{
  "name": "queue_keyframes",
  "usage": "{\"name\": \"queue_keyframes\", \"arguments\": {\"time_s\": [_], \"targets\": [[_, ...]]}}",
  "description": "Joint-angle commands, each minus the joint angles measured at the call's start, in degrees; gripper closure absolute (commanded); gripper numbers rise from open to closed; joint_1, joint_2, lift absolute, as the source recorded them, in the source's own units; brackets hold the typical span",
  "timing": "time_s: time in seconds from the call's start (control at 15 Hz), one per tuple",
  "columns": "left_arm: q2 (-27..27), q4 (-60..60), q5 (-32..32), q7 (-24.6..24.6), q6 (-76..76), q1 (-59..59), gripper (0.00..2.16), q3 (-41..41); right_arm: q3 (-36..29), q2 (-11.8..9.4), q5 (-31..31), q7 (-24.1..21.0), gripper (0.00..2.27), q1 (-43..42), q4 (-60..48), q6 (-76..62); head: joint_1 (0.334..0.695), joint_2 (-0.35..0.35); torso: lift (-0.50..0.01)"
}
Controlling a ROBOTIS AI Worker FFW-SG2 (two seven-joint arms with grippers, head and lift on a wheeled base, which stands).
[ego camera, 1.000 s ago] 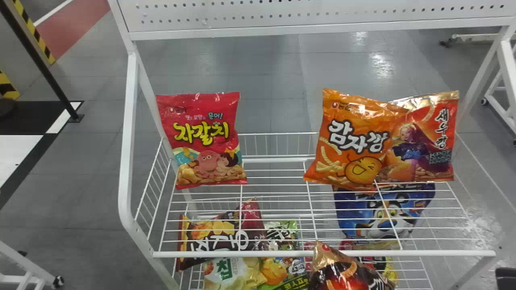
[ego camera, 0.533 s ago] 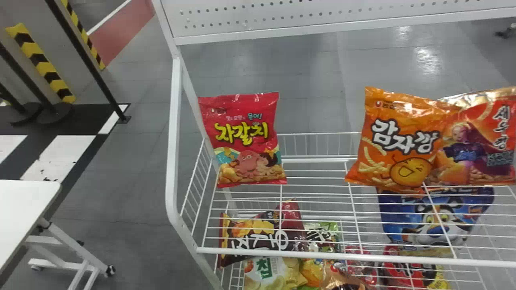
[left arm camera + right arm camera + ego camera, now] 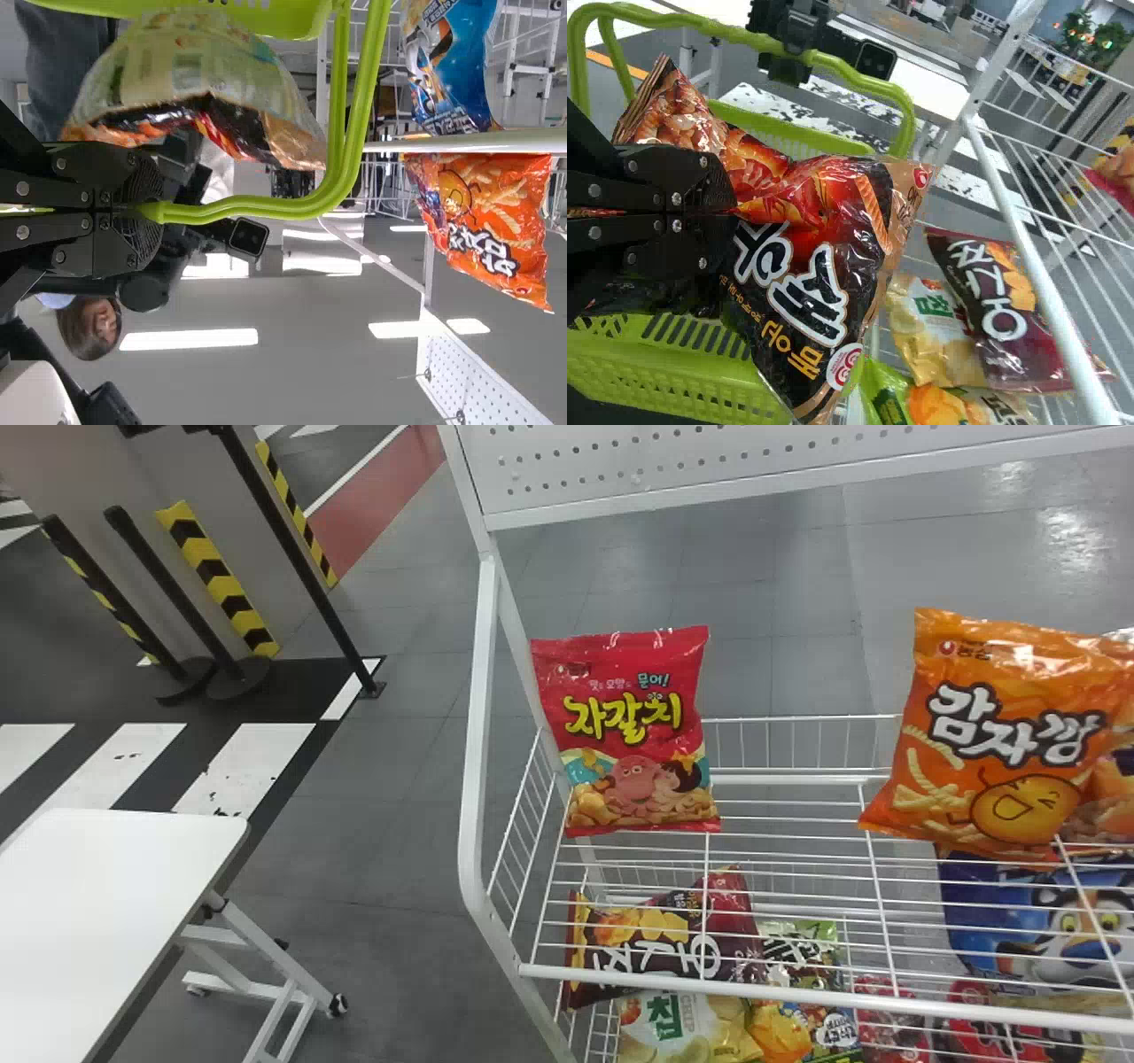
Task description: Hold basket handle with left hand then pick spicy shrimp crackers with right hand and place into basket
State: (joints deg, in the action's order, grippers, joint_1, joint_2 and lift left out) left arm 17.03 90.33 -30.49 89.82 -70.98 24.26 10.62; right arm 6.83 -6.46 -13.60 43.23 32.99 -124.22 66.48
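The left claw [image 3: 146, 212] was closed tight on the bendy, light green plastic handle [image 3: 344, 124]. That handle belonged to a light green plastic basket with slots in its side [image 3: 664, 376]. The right claw [image 3: 731, 211] was narrow too, and it pinched a shiny black and red plastic bag of spicy shrimp crackers with a tan strip [image 3: 784, 266]. The crackers hung right over the basket, close to its rim. I could not tell if the bag touched the rim.

The basket was near a white wire shelf with a thin front bar [image 3: 638, 981]. On the top rack, a red plastic bag with a pink octopus on it [image 3: 629, 735] stood up near the left end. Well apart from it, to the right, stood an orange plastic bag with a smiling potato on it [image 3: 1010, 735].

More snacks sat lower down, under the top wires. There was a dark brown and red bag with yellow chips on it [image 3: 660, 943], and a pale yellow bag [image 3: 660, 1036] was just in front of it. Farther right was a big blue bag with a tiger face [image 3: 992, 908]
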Motion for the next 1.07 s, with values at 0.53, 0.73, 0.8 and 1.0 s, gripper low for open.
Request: {"name": "queue_keyframes", "arguments": {"time_s": [0.53,0.73,0.8,1.0], "targets": [[-0.07,-0.07,-0.09,0.74,0.0,0.0,2.13,0.1,0.72,-0.22,0.59,1.77,0.04,0.58,1.61,-7.64,0.695,0.35,-0.01],[-0.07,-0.15,-0.09,0.74,0.0,0.0,2.13,0.19,-0.86,-0.22,0.68,1.68,0.05,2.08,-1.12,-10.45,0.695,0.35,-0.01],[-0.07,-0.15,-0.09,0.74,0.0,0.0,2.13,0.19,-1.3,-0.13,0.68,1.68,0.05,2.43,-1.91,-10.62,0.695,0.35,-0.01],[-0.07,-0.33,-0.09,0.74,0.0,0.0,2.13,0.19,-3.93,-0.04,0.59,1.68,0.06,4.98,-4.1,-20.12,0.695,0.35,-0.01]]}}
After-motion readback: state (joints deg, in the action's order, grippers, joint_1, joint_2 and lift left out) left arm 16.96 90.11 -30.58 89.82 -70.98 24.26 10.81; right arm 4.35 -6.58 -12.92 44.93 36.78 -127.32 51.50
